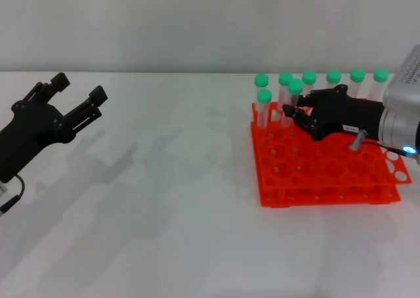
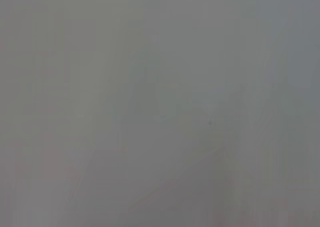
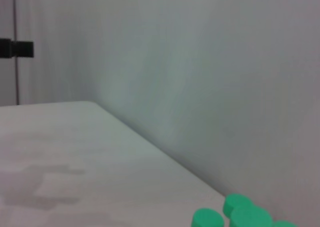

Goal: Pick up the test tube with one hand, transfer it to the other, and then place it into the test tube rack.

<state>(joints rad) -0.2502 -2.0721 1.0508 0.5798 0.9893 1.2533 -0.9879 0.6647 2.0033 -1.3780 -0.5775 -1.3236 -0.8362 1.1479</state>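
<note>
The orange-red test tube rack (image 1: 328, 173) stands on the table at the right, with several green-capped tubes upright along its back rows. One test tube (image 1: 295, 87) sits slightly higher than its neighbours, and my right gripper (image 1: 291, 112) reaches in over the rack from the right and is opening around its clear body just below the cap. Green caps (image 3: 207, 218) show at the edge of the right wrist view. My left gripper (image 1: 80, 109) hangs open above the table at the far left, holding nothing. The left wrist view shows only blurred grey.
The white table (image 1: 170, 199) stretches between the two arms, with a pale wall behind it. The other tubes (image 1: 264, 96) stand close around the one at my right gripper. The right arm's silver body (image 1: 400, 114) lies over the rack's right side.
</note>
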